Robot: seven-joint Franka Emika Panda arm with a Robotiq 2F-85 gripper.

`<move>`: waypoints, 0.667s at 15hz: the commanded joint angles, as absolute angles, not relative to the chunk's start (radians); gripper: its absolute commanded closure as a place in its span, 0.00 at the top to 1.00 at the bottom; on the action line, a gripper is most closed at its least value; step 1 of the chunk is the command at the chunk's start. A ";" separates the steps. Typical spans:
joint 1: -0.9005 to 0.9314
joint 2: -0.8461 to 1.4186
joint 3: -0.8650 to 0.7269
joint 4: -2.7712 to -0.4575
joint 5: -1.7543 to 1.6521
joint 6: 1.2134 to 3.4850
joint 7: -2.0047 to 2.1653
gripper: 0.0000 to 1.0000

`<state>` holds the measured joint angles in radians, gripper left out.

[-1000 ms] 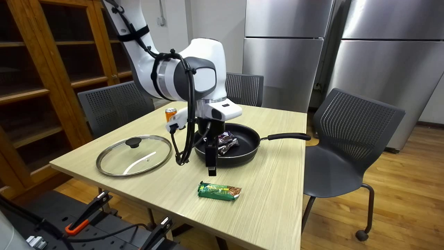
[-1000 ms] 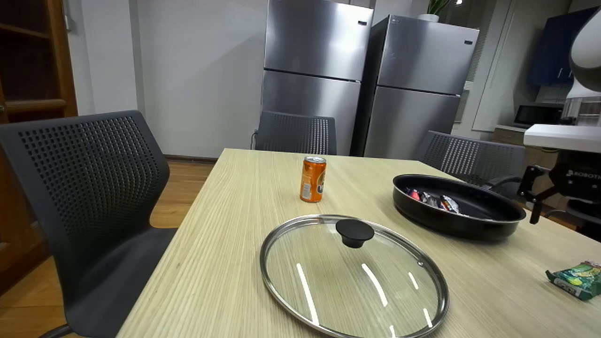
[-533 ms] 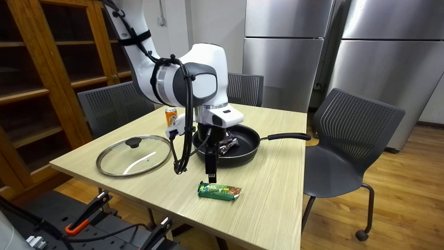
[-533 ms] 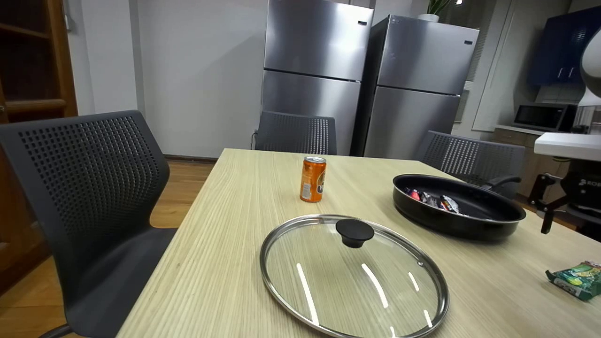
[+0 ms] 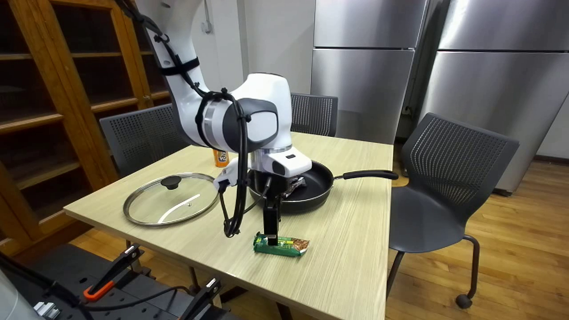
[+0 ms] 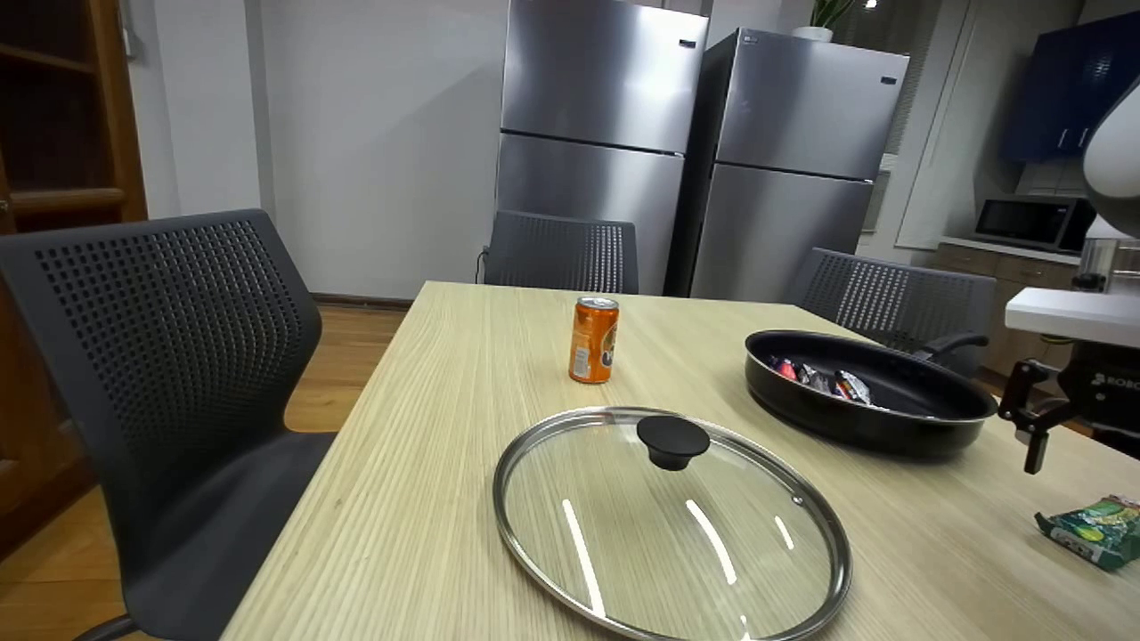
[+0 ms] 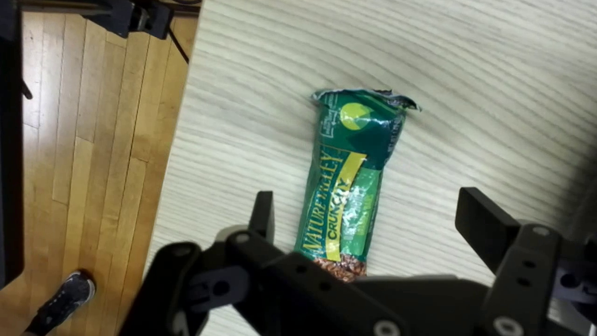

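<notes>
A green granola bar in a wrapper lies flat on the table. It also shows in both exterior views, cut off by the frame edge in the latter. My gripper is open and empty above the bar, its fingers spread on either side of it. The bar sits nearer to the left finger in the wrist view. The bar's lower end is partly hidden by the gripper there. In an exterior view the gripper overlaps the bar. In an exterior view a finger is higher than the bar.
A black frying pan with wrapped snacks stands behind the gripper, handle pointing right. A glass lid with a black knob lies beside it. An orange can stands farther back. Chairs surround the table.
My arm and open gripper have come down over the granola bar. The bar, pan, lid and can have not moved.
</notes>
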<state>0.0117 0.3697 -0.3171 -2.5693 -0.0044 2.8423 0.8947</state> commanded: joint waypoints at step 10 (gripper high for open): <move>-0.003 0.485 -0.303 -2.494 0.081 2.863 0.825 1.00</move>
<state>0.0117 0.4718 -0.3161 -2.5121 0.0494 2.8592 0.8708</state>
